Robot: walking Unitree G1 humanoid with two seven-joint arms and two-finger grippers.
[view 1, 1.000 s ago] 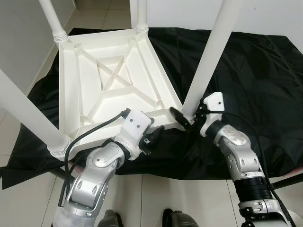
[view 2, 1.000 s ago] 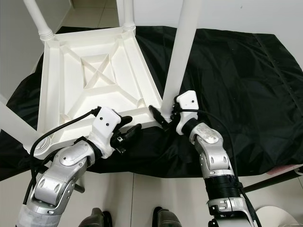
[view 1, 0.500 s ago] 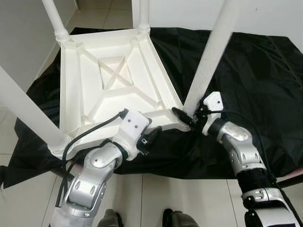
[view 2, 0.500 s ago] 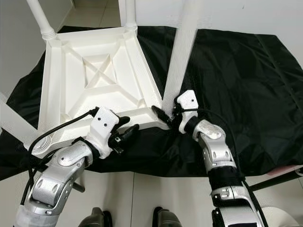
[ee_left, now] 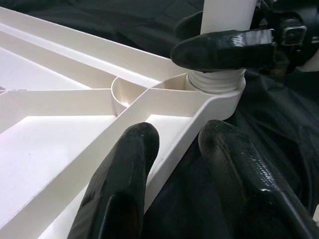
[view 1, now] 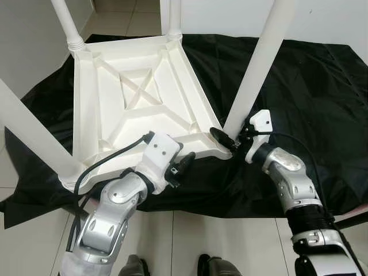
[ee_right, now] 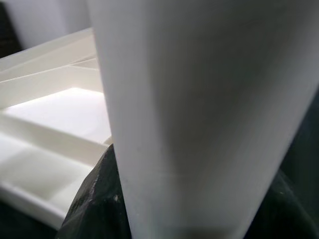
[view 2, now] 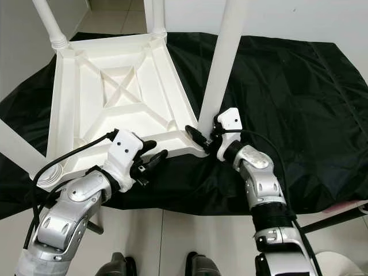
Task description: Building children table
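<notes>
White plastic children's table (view 1: 132,103), upturned on a black sheet (view 1: 310,86) spread over a raised work table above a pale tiled floor (view 1: 190,236); its ribbed underside faces up, with a cross-shaped brace in the centre. Four white legs rise from the corner sockets: far-left leg (view 1: 64,20), far leg (view 1: 174,16), near-left leg (view 1: 31,135) and near-right leg (view 1: 256,63).

Right gripper (view 1: 227,138) at the base of the near-right leg, just above its ribbed collar: one black finger (ee_left: 222,50) lies across the front of the leg and a second dark finger shows beside it in the right wrist view, so the claw appears clenched about the leg, though contact on the far side is hidden.

Left gripper (ee_left: 174,164) at the table's near edge, just beside the same corner: the two fingers stand apart, one finger (ee_left: 122,174) inside the rim over the underside, the other outside over the sheet, straddling the edge wall. Whether they press the wall cannot be told.

The robot's feet (view 1: 172,267) stand on the tiles, below the sheet's edge.
</notes>
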